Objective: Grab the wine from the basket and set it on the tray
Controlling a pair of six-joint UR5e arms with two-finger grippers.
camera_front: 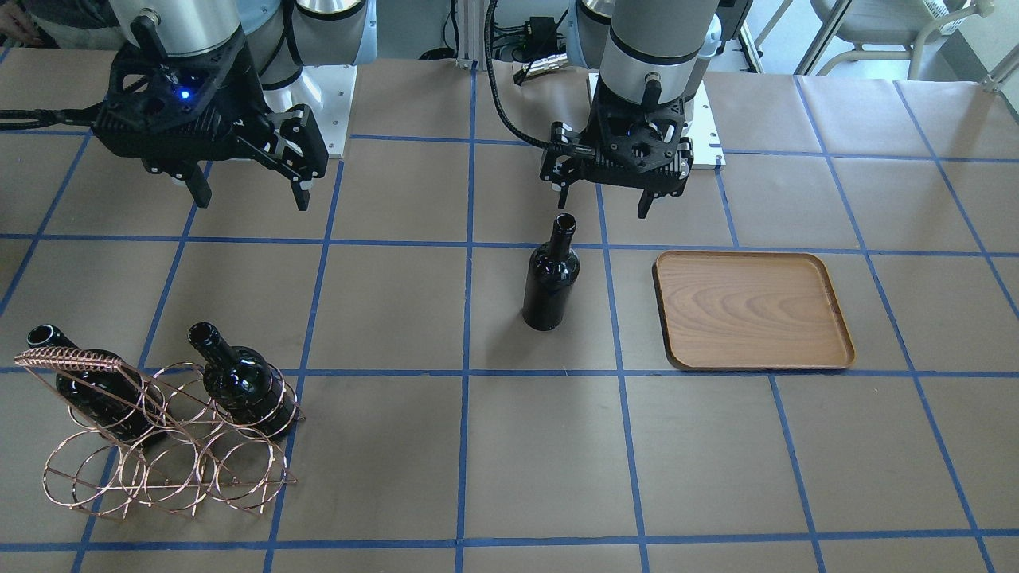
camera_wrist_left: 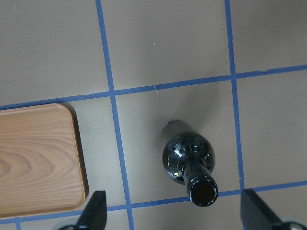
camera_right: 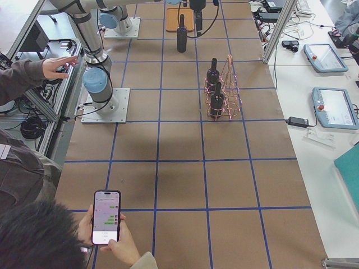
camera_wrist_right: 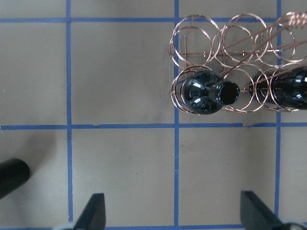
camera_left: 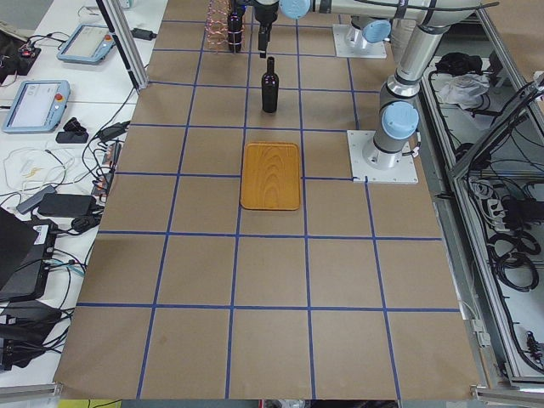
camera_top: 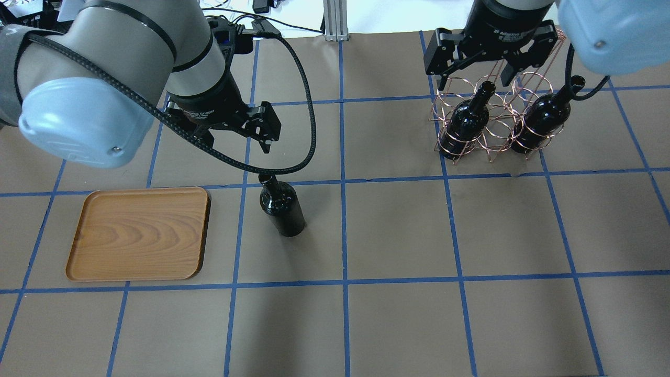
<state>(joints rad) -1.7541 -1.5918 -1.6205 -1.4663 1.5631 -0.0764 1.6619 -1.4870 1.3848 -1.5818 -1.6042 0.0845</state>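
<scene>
One wine (camera_front: 549,278) stands upright on the table (camera_front: 398,461) near the tray (camera_front: 752,310), likely staged for the left arm (camera_front: 645,40); both arms' jaws hang open, empty; two others sit in the basket (camera_front: 167,469).

Front camera looks steeply down from across the table (camera_front: 478,461); overhead looks forward from the opposite side. Both share bottle (camera_front: 549,278), tray (camera_front: 752,310), rack (camera_front: 167,446). End cameras sit far back, sighting along the table. Wrist cameras point straight down, close: left over bottle and tray corner, right over rack.
</scene>
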